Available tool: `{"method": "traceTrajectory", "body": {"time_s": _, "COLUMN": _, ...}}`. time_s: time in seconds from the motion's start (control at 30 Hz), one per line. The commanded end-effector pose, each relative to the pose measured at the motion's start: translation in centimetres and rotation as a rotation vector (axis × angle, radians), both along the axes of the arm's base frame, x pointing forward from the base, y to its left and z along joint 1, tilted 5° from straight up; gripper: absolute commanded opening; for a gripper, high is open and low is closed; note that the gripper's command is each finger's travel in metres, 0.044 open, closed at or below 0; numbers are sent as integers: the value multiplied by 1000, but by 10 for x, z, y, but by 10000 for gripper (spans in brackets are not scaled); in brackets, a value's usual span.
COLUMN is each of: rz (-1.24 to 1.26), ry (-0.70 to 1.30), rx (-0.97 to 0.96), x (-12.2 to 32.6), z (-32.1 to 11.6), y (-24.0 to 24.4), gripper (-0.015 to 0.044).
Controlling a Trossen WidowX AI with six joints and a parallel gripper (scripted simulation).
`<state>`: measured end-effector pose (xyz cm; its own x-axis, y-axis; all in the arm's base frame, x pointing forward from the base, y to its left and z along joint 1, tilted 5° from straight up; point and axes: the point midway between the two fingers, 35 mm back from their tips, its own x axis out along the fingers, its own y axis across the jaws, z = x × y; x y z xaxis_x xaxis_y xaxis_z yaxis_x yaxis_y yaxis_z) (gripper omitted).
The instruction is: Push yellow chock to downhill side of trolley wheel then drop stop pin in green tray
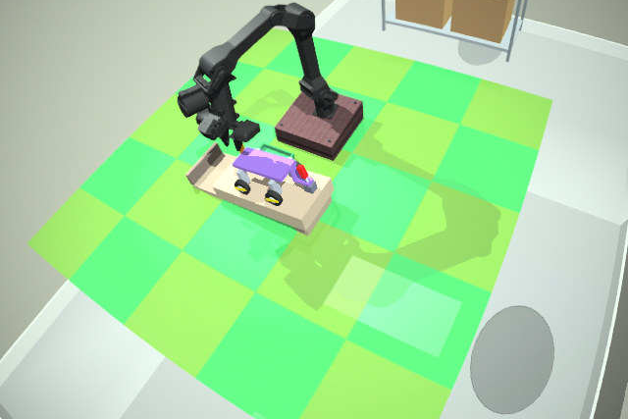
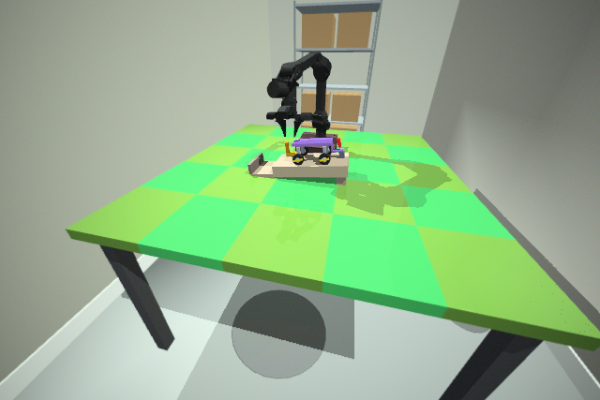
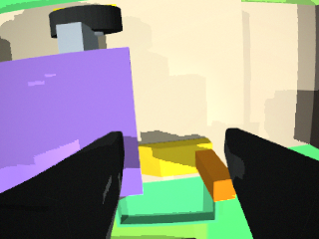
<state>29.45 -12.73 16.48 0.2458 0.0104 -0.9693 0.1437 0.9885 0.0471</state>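
Exterior view: one parted, empty pincer (image 1: 232, 144) (image 2: 290, 135) (image 3: 174, 141); one chock (image 2: 288, 151) (image 3: 174, 159); apparently two near wheels (image 1: 241, 186) (image 1: 274, 197) (image 2: 297, 159) (image 2: 323, 158).

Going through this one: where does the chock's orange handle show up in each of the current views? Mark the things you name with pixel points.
Top: the orange handle (image 1: 242, 148) (image 2: 287, 148) (image 3: 215, 175) is a sliver left of centre, at the purple trolley's left end.
Exterior: near the centre, upright just left of the trolley.
Wrist: lower right of centre, beside the right-hand black fingertip.
Shared landmark: the purple trolley (image 1: 263, 164) (image 2: 312, 142) (image 3: 65, 110).
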Motion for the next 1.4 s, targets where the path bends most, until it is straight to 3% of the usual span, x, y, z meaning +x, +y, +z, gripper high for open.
{"method": "traceTrajectory", "body": {"time_s": 0.0, "rz": -47, "ry": -15, "rx": 31, "x": 6, "z": 5, "y": 13, "gripper": 190}}
{"method": "traceTrajectory", "body": {"time_s": 0.8, "rz": -875, "ry": 129, "rx": 395, "x": 15, "z": 19, "y": 119, "gripper": 190}}
{"method": "traceTrajectory", "body": {"time_s": 1.37, "rz": -1441, "ry": 325, "rx": 531, "x": 2, "z": 30, "y": 186, "gripper": 190}}
